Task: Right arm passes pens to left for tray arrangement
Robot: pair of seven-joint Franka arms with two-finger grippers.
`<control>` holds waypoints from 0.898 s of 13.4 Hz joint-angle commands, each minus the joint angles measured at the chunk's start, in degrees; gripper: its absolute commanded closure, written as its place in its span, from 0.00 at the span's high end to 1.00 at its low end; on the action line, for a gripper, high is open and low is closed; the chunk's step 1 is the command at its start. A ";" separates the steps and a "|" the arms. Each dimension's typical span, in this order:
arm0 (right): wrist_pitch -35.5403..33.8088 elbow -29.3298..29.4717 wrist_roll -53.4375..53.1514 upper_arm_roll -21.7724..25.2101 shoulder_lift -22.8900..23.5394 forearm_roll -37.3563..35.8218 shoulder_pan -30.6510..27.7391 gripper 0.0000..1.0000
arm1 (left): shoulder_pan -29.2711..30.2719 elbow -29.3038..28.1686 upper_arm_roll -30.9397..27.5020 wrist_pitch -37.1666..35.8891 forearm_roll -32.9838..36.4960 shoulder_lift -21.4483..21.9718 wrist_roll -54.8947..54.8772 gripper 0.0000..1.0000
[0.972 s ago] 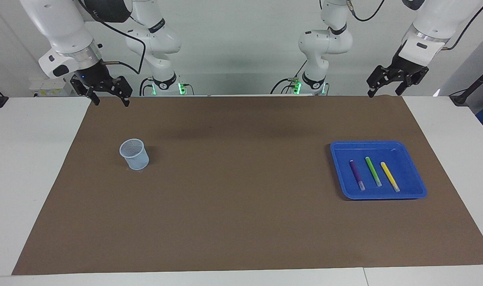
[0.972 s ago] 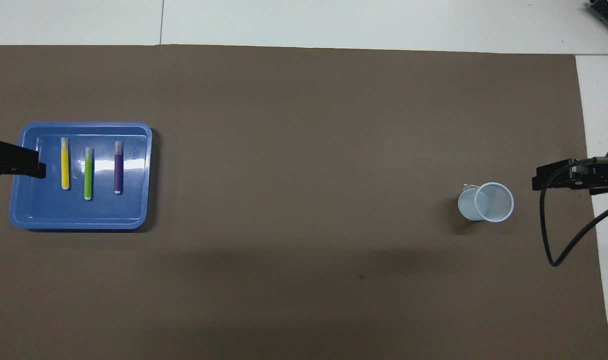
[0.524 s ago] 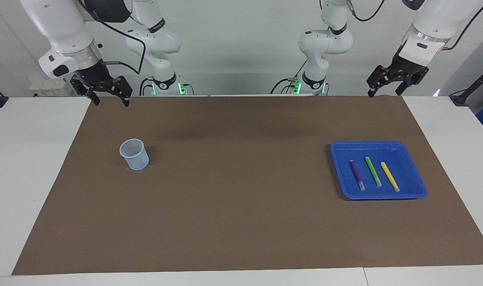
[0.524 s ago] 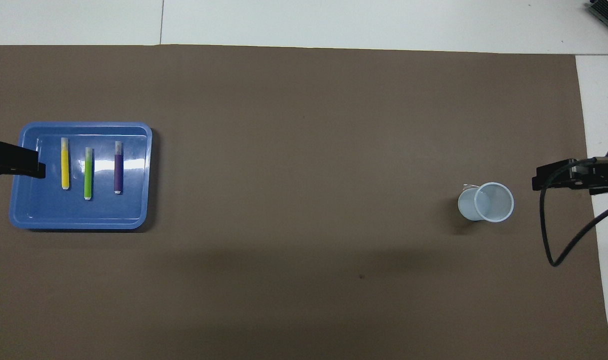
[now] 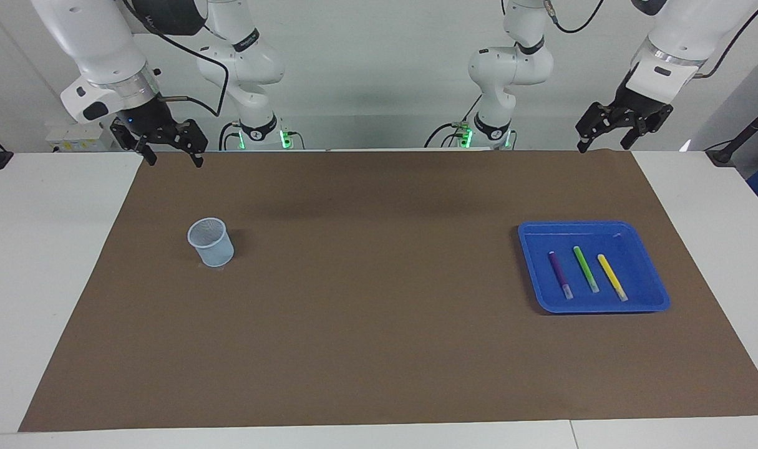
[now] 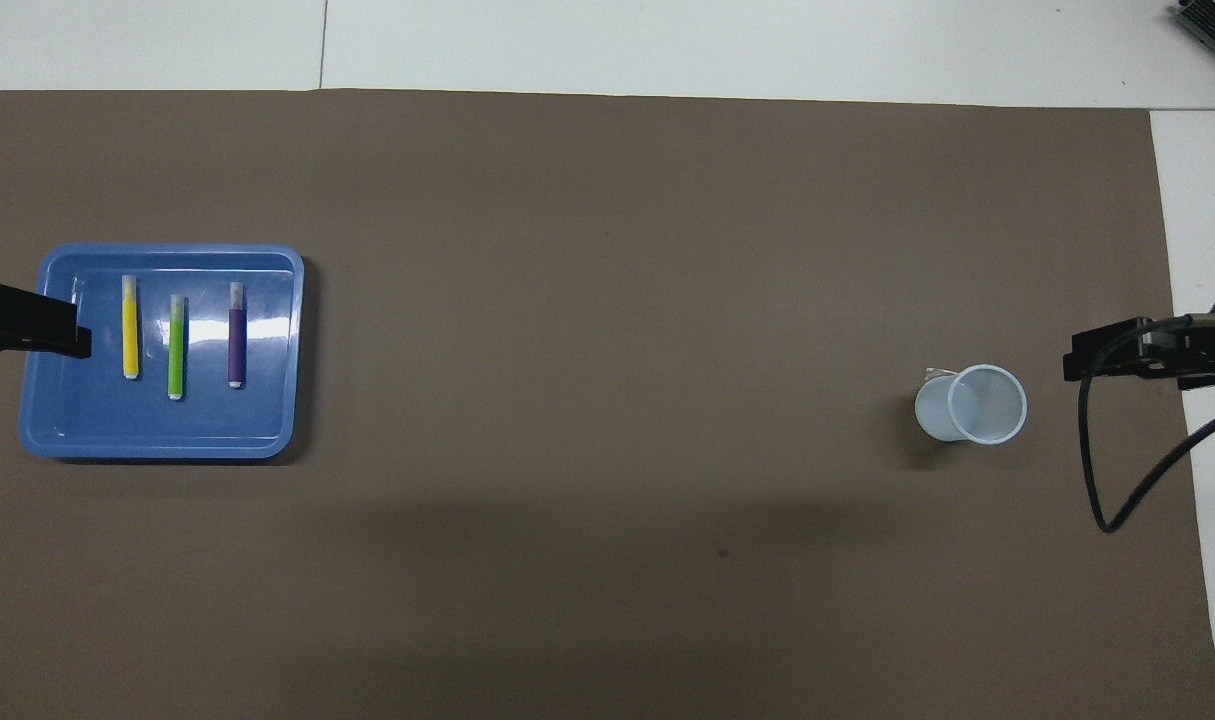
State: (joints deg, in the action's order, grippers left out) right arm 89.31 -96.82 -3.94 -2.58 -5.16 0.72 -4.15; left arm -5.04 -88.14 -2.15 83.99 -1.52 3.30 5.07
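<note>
Purple, green and yellow marker pens (image 5: 585, 272) lie in the square blue plastic tray (image 5: 646, 266), apart from the raised, released left claw (image 5: 605, 140) and right claw (image 5: 174, 153).

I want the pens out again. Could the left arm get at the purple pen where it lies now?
Probably yes. The purple pen lies flat in the tray, apart from the green pen, uncovered. The left gripper hangs open at that end of the table, holding nothing.
</note>
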 commanded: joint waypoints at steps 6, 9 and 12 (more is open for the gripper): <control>-0.01 -0.30 1.04 -0.23 -0.64 0.07 -0.42 1.00 | 0.82 -1.42 0.22 1.44 -0.24 1.71 -0.50 1.00; -0.01 -0.30 1.04 -0.23 -0.64 0.07 -0.42 1.00 | 1.00 -1.33 -0.22 1.35 -0.06 2.24 -0.59 1.00; -0.01 -0.30 1.04 -0.23 -0.64 0.07 -0.42 1.00 | 0.65 -1.33 -0.31 1.44 0.03 2.24 -0.59 1.00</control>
State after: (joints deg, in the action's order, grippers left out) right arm 89.31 -96.82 -3.94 -2.58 -5.16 0.72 -4.15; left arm -4.73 -88.13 -2.55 84.48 -1.50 4.31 5.07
